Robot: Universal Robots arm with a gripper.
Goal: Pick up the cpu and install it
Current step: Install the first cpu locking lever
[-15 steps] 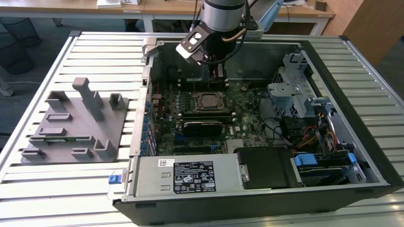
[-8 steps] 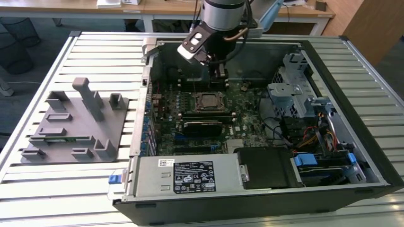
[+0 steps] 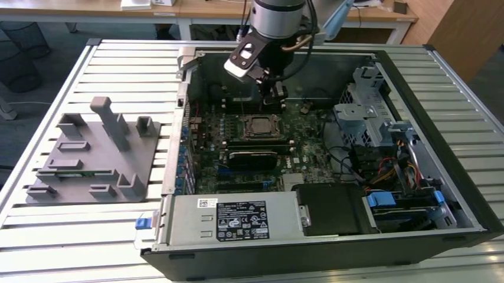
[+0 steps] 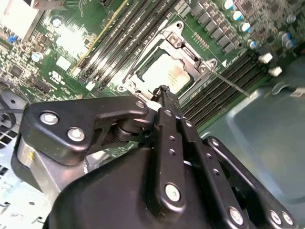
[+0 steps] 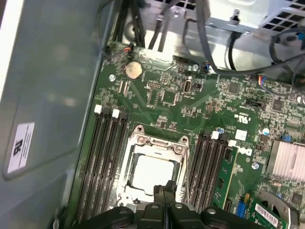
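The cpu (image 3: 262, 127) lies flat in the metal-framed socket in the middle of the green motherboard; both wrist views show its pale silver top (image 4: 169, 71) (image 5: 150, 174). My gripper (image 3: 273, 97) hangs inside the open computer case just beyond the socket's far edge. Its two black fingers are pressed together with nothing between them, the tips (image 4: 164, 90) (image 5: 164, 191) hovering at the socket's rim. A thin socket lever (image 4: 233, 86) sticks out beside the frame.
A grey plastic fixture (image 3: 91, 156) sits on the slatted table at the exterior view's left. Inside the case are a black block (image 3: 252, 158) in front of the socket, memory slots (image 5: 105, 157), a power supply (image 3: 236, 218) and a drive cage (image 3: 370, 112).
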